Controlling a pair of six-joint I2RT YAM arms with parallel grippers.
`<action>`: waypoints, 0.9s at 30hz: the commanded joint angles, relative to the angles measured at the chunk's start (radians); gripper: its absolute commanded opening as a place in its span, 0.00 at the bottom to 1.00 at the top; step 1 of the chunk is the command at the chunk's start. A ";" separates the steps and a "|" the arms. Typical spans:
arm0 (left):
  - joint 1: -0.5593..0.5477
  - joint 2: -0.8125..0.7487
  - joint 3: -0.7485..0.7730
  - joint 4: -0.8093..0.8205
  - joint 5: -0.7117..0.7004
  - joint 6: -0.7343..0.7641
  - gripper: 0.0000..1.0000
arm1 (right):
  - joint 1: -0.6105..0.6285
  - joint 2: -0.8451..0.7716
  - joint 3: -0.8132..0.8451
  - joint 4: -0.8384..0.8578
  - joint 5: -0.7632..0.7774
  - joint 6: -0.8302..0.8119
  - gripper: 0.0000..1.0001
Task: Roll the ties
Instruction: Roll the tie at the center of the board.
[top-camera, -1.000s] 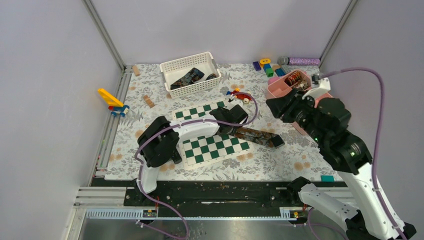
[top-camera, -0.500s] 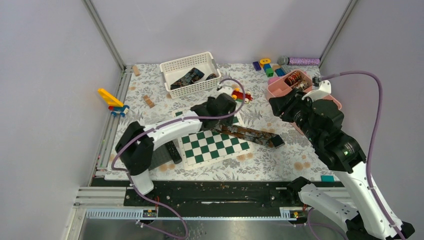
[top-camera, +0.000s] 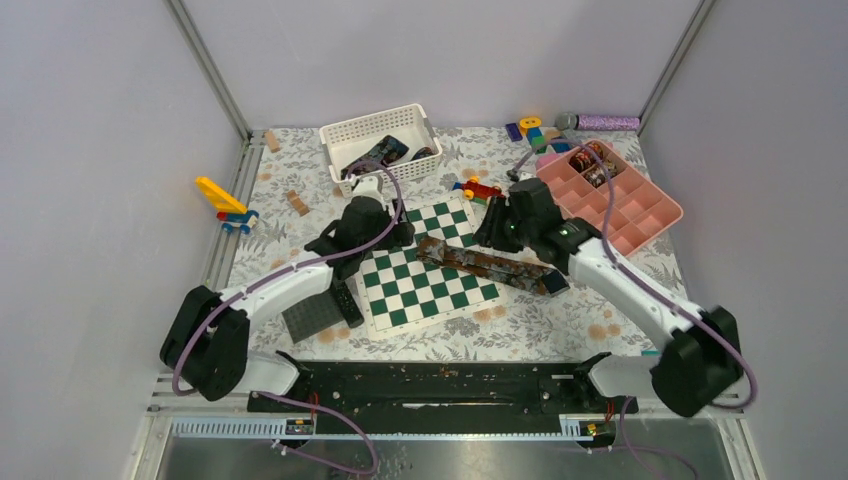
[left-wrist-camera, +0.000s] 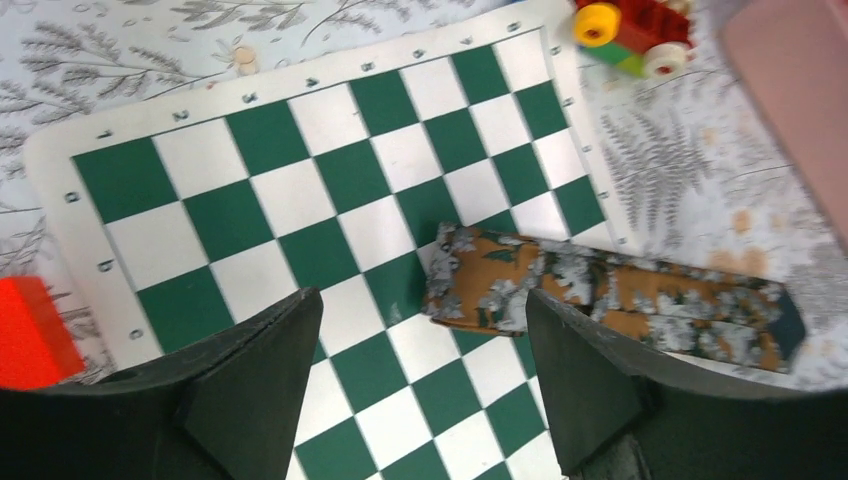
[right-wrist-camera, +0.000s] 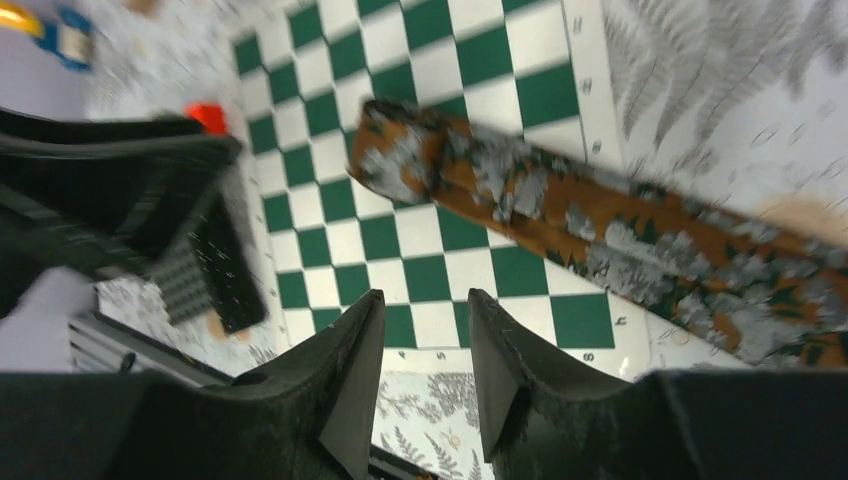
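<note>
A brown-rust speckled tie (top-camera: 490, 266) lies flat across the right part of the green-and-white chessboard (top-camera: 420, 292) and onto the floral mat. My left gripper (top-camera: 396, 234) hovers over the board's far left part. In the left wrist view my left gripper (left-wrist-camera: 422, 300) is open wide, with the tie's (left-wrist-camera: 600, 295) folded end just ahead of the gap. My right gripper (top-camera: 492, 228) hangs at the board's far right corner, above the tie. In the right wrist view my right gripper (right-wrist-camera: 426, 295) is open with nothing between its fingers, and the tie (right-wrist-camera: 600, 220) lies beyond them.
A white basket (top-camera: 345, 135) at the back holds dark ties (top-camera: 378, 153). A pink compartment tray (top-camera: 640, 215) at the right holds coiled ties (top-camera: 588, 158). A toy car (top-camera: 480, 188), coloured blocks (top-camera: 535, 133), a yellow toy (top-camera: 225, 200) and a black remote (top-camera: 345, 300) lie around.
My right arm has come down from over the pink tray to the tie. My left arm has drawn back to the left off the tie, its jaws opening wider.
</note>
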 joint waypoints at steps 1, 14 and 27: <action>0.029 -0.087 -0.121 0.315 0.110 -0.055 0.77 | 0.026 0.123 0.004 0.131 -0.150 0.031 0.43; 0.106 0.016 -0.252 0.603 0.309 -0.169 0.72 | 0.108 0.466 0.079 0.265 -0.118 0.130 0.41; 0.107 0.135 -0.235 0.642 0.348 -0.173 0.70 | 0.105 0.557 0.153 0.283 -0.078 0.155 0.33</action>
